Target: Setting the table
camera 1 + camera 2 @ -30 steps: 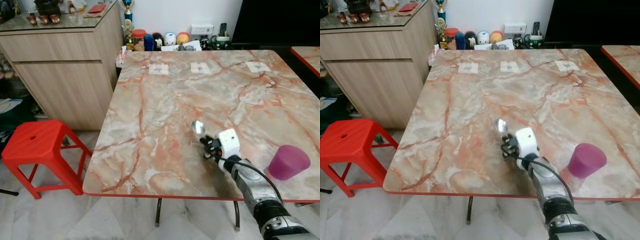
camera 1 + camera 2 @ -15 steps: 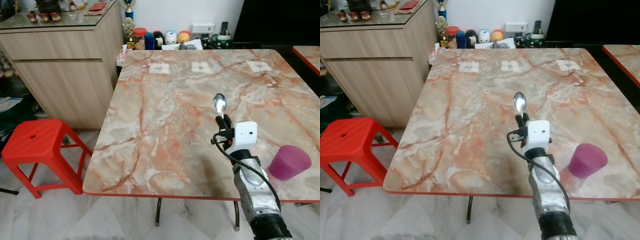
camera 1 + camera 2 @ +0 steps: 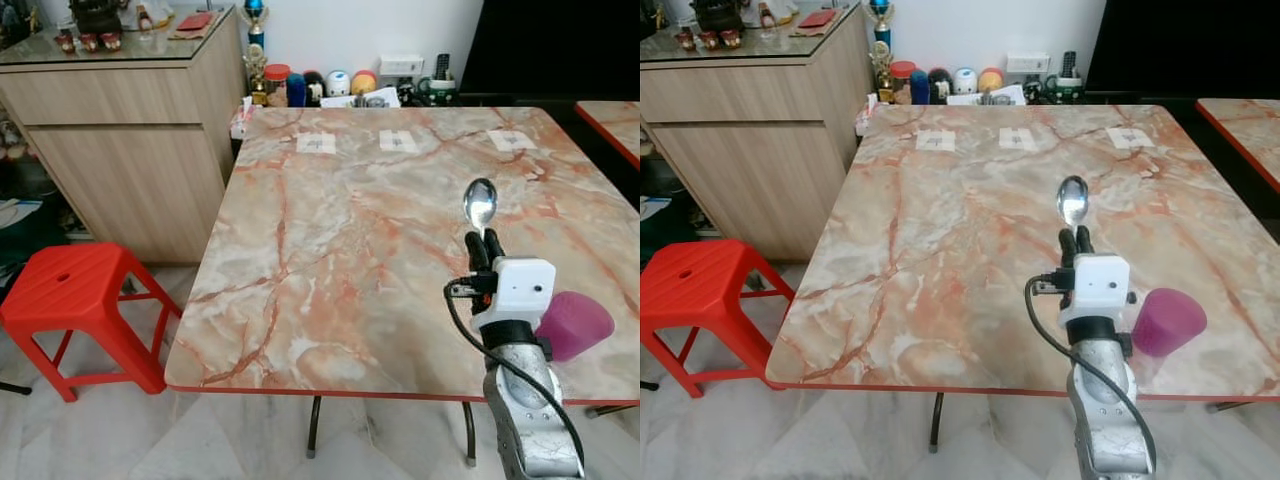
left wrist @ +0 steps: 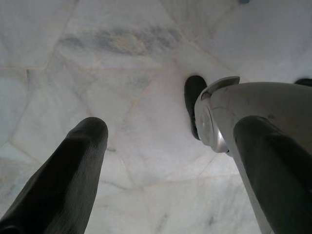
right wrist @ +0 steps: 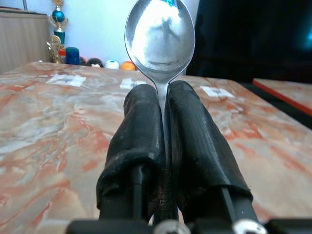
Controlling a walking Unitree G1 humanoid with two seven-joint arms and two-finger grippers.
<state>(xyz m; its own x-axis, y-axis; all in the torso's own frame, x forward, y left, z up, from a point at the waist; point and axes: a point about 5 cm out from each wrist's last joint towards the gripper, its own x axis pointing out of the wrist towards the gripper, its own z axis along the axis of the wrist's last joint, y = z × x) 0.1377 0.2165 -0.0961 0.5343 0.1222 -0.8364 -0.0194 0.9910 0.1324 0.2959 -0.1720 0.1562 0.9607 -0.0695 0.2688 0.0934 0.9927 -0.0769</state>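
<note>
We grip the spoon (image 3: pixel 480 206) upright in our right hand (image 3: pixel 484 243), raised above the marble desk (image 3: pixel 330 230), with the purple cup (image 3: pixel 574 324) standing at its 4 o'clock. Our left hand (image 4: pixel 161 161) hangs spread apart over the floor (image 4: pixel 97 58).

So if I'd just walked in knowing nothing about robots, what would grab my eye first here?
Probably the shiny spoon, held bowl-up above the near right part of the pink marble table, pinched between the black fingers of the robot's right claw. Just right of that arm, a magenta cup stands upright near the table's front edge. Off to the left, a bright red stool stands on the pale floor.
</note>
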